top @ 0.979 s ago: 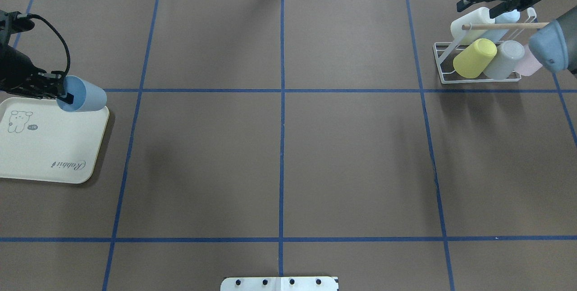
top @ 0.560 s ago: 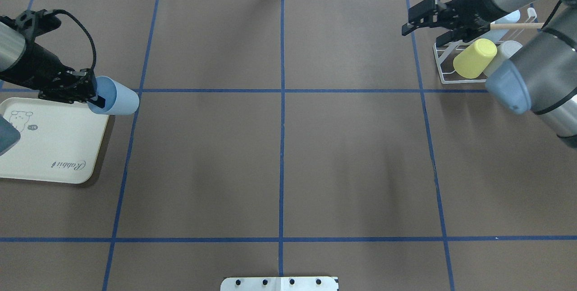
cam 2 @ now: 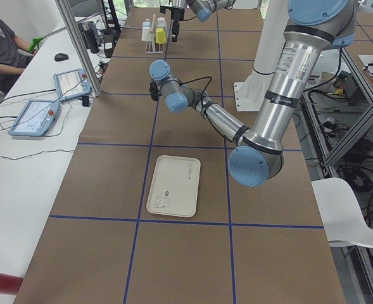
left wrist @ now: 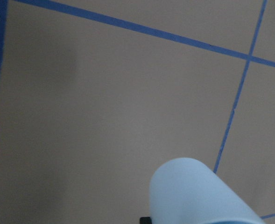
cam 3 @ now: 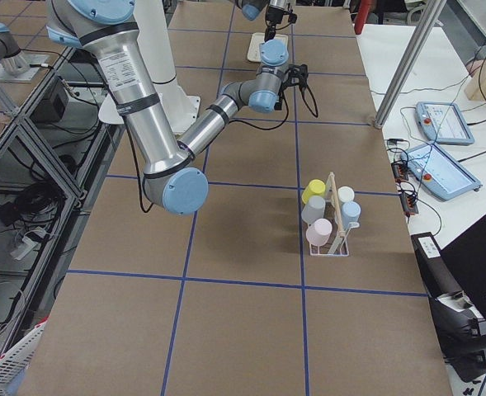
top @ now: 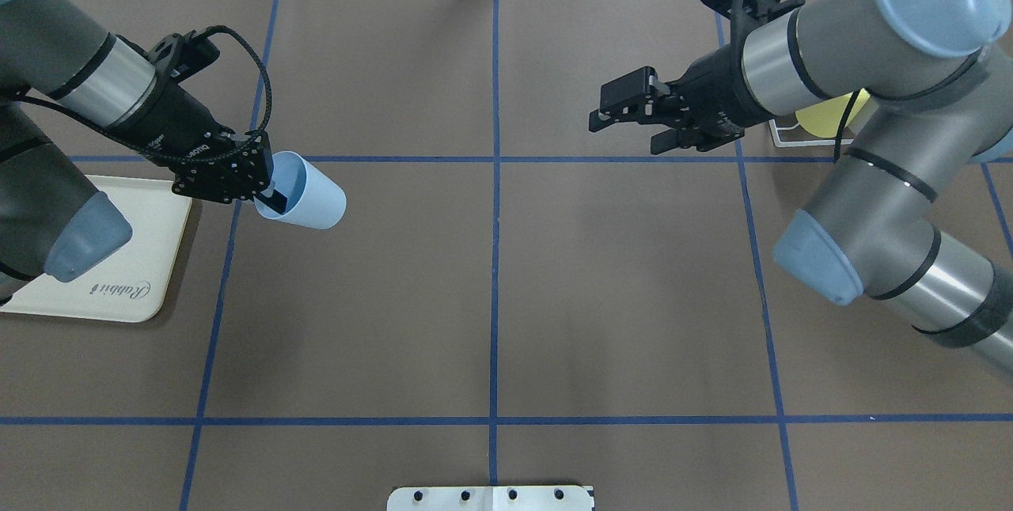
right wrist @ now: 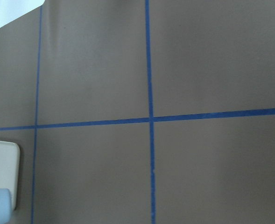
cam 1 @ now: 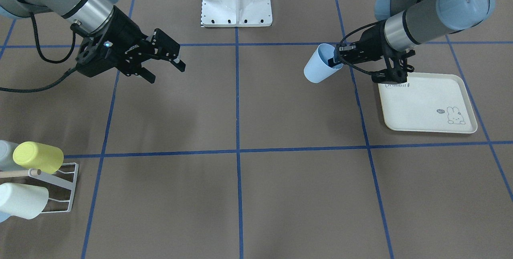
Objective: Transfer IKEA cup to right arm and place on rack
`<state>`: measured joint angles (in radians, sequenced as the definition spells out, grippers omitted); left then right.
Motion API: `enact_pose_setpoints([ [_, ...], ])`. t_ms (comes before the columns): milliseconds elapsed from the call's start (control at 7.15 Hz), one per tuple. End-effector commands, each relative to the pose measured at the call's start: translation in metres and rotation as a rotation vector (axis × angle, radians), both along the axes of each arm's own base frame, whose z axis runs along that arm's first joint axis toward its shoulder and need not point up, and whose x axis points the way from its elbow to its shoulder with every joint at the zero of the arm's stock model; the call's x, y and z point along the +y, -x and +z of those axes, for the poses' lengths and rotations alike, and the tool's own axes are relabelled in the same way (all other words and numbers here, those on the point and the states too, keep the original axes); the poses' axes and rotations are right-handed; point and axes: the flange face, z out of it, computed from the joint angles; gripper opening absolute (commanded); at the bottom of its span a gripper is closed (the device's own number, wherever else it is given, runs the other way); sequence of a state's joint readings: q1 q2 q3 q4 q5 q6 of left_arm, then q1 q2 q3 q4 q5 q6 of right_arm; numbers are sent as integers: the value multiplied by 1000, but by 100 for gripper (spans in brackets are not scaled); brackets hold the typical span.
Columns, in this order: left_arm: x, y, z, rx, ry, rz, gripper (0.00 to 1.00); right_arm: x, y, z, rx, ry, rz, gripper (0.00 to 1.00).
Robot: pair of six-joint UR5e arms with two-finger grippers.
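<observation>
The light blue IKEA cup [top: 309,196] lies on its side in the air, mouth toward the left arm. My left gripper [top: 266,193] is shut on its rim, with one finger inside the mouth. From across the table the cup [cam 1: 318,71] hangs just off the tray's corner in that gripper [cam 1: 336,61]. It also fills the bottom of the left wrist view [left wrist: 198,196]. My right gripper [top: 625,134] is open and empty, pointing left toward the cup over the table's middle-right. The white wire rack [cam 1: 74,183] stands at the far right, mostly hidden behind the right arm [top: 779,133].
The cream rabbit-print tray [top: 119,289] lies bare at the left edge. On the rack sit a yellow cup [cam 1: 38,156], a whitish cup [cam 1: 20,201] and several others [cam 3: 329,210]. A person sits by a side desk [cam 2: 2,44].
The left arm has carried the blue cup rightward, off the tray and toward the centre. The right arm has swung left, away from the rack, with its gripper still open.
</observation>
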<state>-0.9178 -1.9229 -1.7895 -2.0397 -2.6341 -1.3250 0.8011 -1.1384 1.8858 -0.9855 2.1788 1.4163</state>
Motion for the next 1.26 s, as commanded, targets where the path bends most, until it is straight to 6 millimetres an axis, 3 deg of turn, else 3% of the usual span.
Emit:
enact_pose_setpoints([
  [0,9,2,-19,102,53,-79,0,41,29,-22,-214,25,35,98],
  [280,20,-9,-32,224,91,-223,0,53,23,-32,-329,26,26,98],
  [420,27,-13,-27,328,133,-244,0,56,18,-38,-408,40,52,98],
  [560,39,-24,-21,444,182,-256,0,60,18,-39,-465,39,68,98],
  [839,69,-47,-27,632,273,-274,0,61,18,-39,-531,23,82,98],
  [1119,92,-52,-31,834,443,-245,0,67,18,-41,-628,33,101,97],
])
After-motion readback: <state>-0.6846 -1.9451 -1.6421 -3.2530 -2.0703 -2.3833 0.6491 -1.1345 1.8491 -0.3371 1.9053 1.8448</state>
